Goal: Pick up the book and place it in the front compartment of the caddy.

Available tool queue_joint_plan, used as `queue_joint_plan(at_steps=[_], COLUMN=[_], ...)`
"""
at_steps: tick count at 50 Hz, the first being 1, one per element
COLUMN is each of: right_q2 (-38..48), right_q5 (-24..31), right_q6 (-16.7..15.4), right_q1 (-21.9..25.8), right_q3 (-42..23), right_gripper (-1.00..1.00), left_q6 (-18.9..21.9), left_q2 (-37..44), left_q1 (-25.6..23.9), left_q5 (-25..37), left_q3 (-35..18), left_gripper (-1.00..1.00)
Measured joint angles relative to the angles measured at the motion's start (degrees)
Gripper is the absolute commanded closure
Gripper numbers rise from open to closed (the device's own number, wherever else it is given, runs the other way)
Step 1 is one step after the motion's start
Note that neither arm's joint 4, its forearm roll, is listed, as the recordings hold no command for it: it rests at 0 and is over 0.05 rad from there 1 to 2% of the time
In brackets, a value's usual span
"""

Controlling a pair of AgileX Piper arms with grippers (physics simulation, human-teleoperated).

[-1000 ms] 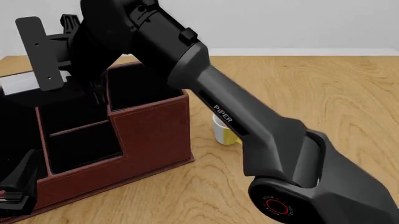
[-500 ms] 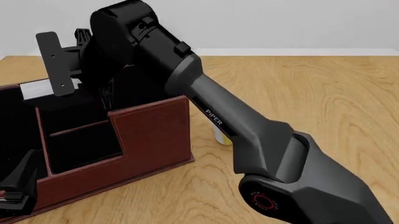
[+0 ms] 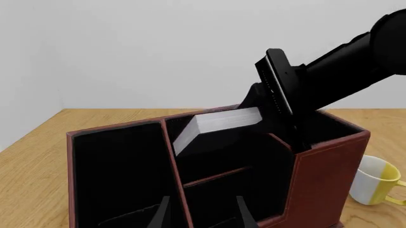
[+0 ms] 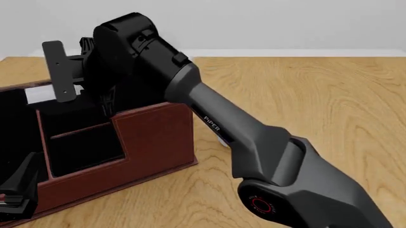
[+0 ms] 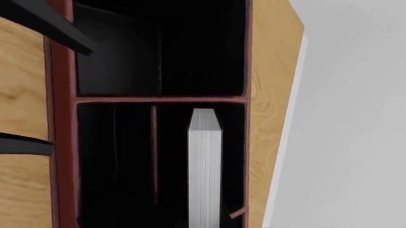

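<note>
book: one small thick book (image 3: 219,124) with a black cover and white page edges, hanging tilted above the open top of the organiser, over its middle section, not yet down in any compartment.
how it handles: by its look a stiff block, light for its size; the smooth cover may slip, and the pages could fan if it is held at one corner only. Best taken across the two covers, near the middle of its thickness.
caddy: one large reddish-brown leather-look desk organiser (image 4: 155,137) with a stepped front wall, thin dividers and black-lined compartments, standing on the wooden table (image 4: 304,95).
front compartment: the far pocket of the middle section, lying directly below the book; I judge the book must go straight down to reach it.
right pincer: the right gripper (image 3: 257,121) is up at the book's end and looks clamped on it, though its fingers are largely hidden by the wrist plate, so the exact contact is not clear.
left pincer: the left gripper (image 3: 201,213) shows two fingertips set apart, with nothing between them, low in front of the organiser.
mug: one white-and-yellow ceramic mug (image 3: 375,180) on the table just beside the organiser's side wall.
arms: two.
</note>
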State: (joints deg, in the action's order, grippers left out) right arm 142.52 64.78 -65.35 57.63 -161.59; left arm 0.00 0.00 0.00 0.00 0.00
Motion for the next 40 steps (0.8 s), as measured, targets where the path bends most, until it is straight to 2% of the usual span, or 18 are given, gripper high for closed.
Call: queue_joint_plan(at_steps=[10,11,18,40], right_q2=[0.3,0.3,0.5,0.7], right_q5=[-1.4,-1.6,-4.0,-5.8], right_q6=[0.7,0.8,1.9,2.4], right_q1=[-0.4,-0.5,-1.1,-2.1], right_q3=[0.1,0.1,-0.8,-0.7], right_gripper=[1.0,-1.0,-1.0,-1.0], left_q6=[0.0,0.0,0.0,0.0], left_q2=[0.0,0.0,0.0,0.0], left_q1=[0.0,0.0,0.0,0.0], left_q5=[0.0,0.0,0.0,0.0], left_q3=[0.0,0.0,0.0,0.0], left_gripper=[-1.0,-1.0,-1.0,-1.0])
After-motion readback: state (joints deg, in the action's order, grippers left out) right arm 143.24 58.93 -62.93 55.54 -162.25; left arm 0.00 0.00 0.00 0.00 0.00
